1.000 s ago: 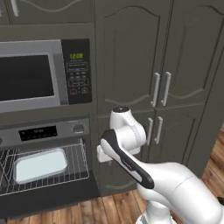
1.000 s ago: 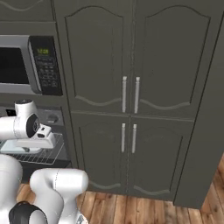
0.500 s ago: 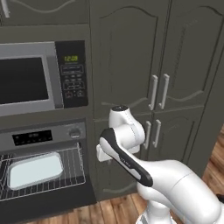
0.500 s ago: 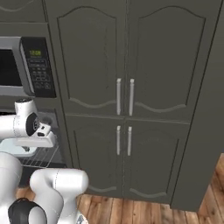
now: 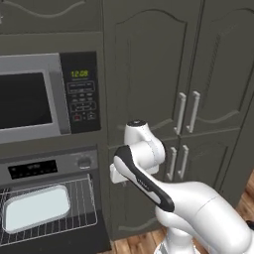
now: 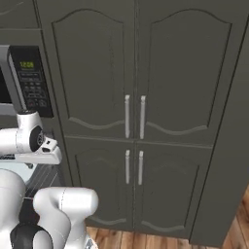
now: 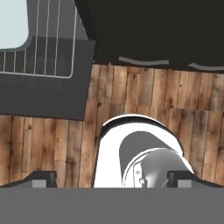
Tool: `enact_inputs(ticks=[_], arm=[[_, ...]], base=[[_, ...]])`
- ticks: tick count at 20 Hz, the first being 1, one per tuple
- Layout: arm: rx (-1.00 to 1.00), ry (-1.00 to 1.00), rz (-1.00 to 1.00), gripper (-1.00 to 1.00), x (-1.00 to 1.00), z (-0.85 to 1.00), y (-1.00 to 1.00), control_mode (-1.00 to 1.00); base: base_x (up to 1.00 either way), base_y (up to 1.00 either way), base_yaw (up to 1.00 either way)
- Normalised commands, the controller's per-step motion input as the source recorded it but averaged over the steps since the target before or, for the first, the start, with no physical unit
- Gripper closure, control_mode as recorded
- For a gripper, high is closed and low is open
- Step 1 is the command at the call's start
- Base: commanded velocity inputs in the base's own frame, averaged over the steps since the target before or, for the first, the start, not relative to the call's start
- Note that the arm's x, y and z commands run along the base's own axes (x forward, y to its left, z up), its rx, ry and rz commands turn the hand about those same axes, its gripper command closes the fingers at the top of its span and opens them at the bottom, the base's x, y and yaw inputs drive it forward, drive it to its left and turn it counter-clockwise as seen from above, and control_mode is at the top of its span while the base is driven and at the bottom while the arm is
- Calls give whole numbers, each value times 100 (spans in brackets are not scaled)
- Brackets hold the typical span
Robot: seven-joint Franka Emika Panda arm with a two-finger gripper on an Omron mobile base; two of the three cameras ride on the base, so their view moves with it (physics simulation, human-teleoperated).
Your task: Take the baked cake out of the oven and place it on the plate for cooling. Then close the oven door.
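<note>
The oven (image 5: 47,167) sits at the lower left under its silver control strip. Its oven door (image 7: 43,98) hangs open as a flat dark panel over the floor. The baked cake (image 5: 35,208), a pale slab with a raised rim, lies on the pulled-out wire rack (image 5: 82,213); a corner of the cake (image 7: 12,22) also appears in the hand view. My gripper (image 7: 111,178) points down at the floor to the right of the door, open and holding nothing, well apart from the cake. The plate is out of view.
A silver-framed microwave (image 5: 30,99) with a green clock is above the oven. Tall dark cabinet doors (image 6: 135,116) with silver handles stand to the right. Wooden floor (image 7: 153,100) lies below the hand.
The whole picture has shifted: the base has driven to the right, so oven and microwave sit further left. The arm keeps its pose and the gripper stays open.
</note>
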Motion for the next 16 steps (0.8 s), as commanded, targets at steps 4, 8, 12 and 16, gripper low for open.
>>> enact_inputs(ticks=[4, 8, 12, 16], arm=[[0, 0, 0, -100, 0, 0, 0, 100], [0, 0, 0, -100, 0, 0, 0, 100], [0, 0, 0, -100, 0, 0, 0, 100], [0, 0, 0, -100, 0, 0, 0, 100]], base=[[45, 17, 0], [41, 15, 2], [44, 26, 3], [20, 35, 10]])
